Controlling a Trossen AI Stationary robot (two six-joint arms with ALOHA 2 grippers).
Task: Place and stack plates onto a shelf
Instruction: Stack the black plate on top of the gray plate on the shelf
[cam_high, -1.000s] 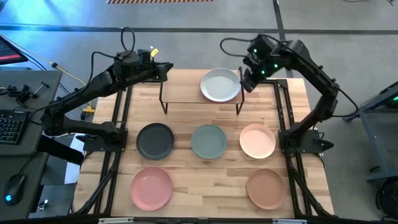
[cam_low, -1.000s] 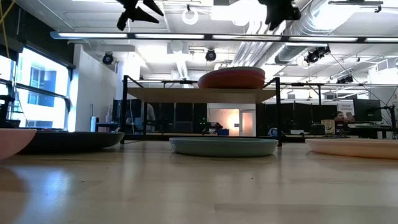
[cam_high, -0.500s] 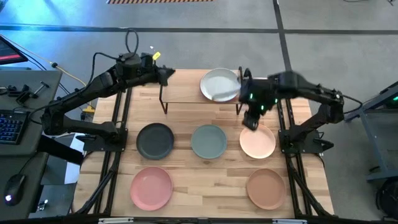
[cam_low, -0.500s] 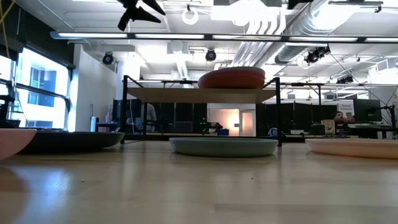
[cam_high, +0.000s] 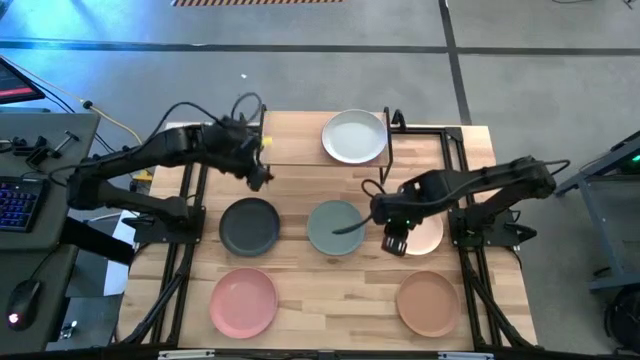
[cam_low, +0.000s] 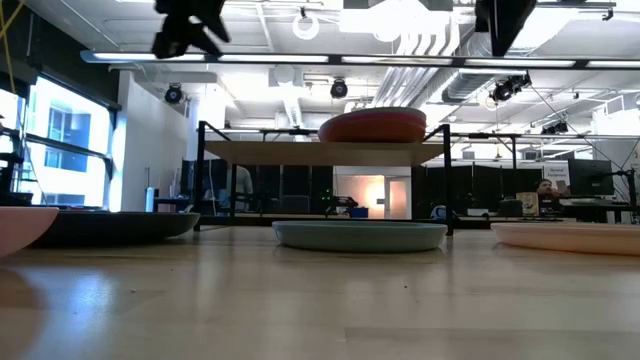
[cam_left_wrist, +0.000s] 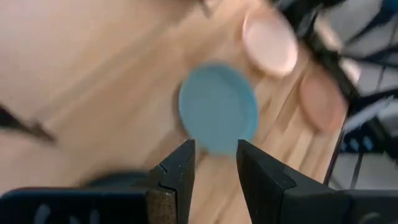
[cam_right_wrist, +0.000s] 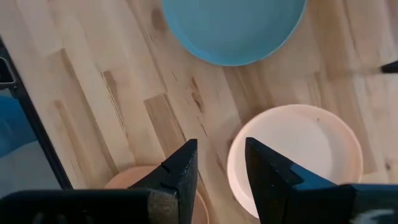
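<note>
the white-grey plate (cam_high: 354, 136) lies on the shelf (cam_high: 300, 150), stacked on a terracotta plate (cam_low: 372, 126) that shows under it in the low view. the right claw (cam_high: 393, 240) hangs above the surface (cam_high: 330, 290), its fingers a narrow gap apart and holding nothing. just beside it lies the cream-peach plate (cam_high: 424, 228), with the sage green plate (cam_high: 334, 227) on its other side and the tan plate (cam_high: 427, 303) a little further out. the left claw (cam_high: 256, 178) hovers near the shelf's free end, fingers slightly parted and empty, with the charcoal plate (cam_high: 249, 226) close below it on the surface. the light pink plate (cam_high: 243, 302) lies beyond the charcoal one, well apart from both claws.
</note>
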